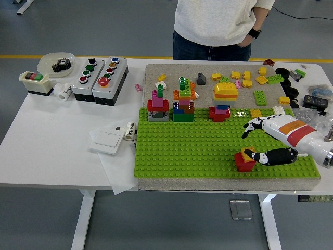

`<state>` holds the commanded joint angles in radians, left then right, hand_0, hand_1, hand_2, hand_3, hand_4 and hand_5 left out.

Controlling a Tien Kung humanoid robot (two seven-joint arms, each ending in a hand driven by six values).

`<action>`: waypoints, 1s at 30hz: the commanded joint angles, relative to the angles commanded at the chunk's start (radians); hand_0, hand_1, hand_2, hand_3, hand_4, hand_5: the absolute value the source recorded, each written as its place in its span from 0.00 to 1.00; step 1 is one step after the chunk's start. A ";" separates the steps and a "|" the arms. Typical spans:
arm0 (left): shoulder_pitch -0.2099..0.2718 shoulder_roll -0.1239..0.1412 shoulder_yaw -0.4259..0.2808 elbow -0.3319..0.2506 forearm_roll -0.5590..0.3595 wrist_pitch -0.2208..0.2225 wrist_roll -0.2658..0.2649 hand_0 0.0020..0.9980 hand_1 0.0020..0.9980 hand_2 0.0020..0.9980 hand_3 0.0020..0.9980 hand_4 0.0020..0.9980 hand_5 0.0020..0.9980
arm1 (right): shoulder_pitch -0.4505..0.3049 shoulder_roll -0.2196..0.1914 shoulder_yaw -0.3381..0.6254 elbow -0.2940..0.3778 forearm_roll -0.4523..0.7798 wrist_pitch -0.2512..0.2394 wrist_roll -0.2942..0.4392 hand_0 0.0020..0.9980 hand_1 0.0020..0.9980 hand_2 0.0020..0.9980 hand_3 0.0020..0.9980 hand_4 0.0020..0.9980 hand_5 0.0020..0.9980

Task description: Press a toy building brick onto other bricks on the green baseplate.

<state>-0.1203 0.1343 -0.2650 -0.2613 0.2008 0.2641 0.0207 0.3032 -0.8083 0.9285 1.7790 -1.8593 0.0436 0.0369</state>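
1. The white rectangular table (52,156) carries a grey felt mat with the green studded plastic baseplate (197,151) on its near half.
2. A person in a white top (216,21) stands at the far side, hands out of sight.
3. The robot's white, orange-striped right hand (265,143) reaches in from the right over the baseplate. Its black fingers (252,126) are spread apart above the studs, and its thumb hovers above the small stack.
4. That stack, a yellow studded brick on a red brick (244,159), sits near the baseplate's front edge.
5. Three taller multicoloured brick towers (182,101) line the baseplate's far edge.
6. Loose small bricks (260,96) lie scattered on the felt behind.
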 joint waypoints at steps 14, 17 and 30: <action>-0.001 0.000 0.003 0.000 -0.004 -0.001 -0.002 0.80 0.89 0.90 0.75 0.79 0.76 | -0.046 -0.007 0.006 0.000 -0.057 -0.017 0.062 0.72 0.69 0.73 0.58 0.69 0.54; -0.001 0.000 0.003 0.000 -0.005 -0.001 -0.002 0.80 0.89 0.90 0.75 0.79 0.76 | -0.047 -0.009 0.001 0.000 -0.063 -0.010 0.063 0.72 0.69 0.73 0.58 0.69 0.54; -0.002 0.001 0.009 0.000 -0.012 -0.001 -0.005 0.80 0.89 0.90 0.75 0.79 0.76 | -0.051 -0.012 -0.012 0.000 -0.101 0.035 0.055 0.72 0.69 0.73 0.57 0.68 0.53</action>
<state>-0.1219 0.1354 -0.2561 -0.2615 0.1888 0.2633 0.0160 0.2519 -0.8202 0.9167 1.7790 -1.9606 0.0787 0.0924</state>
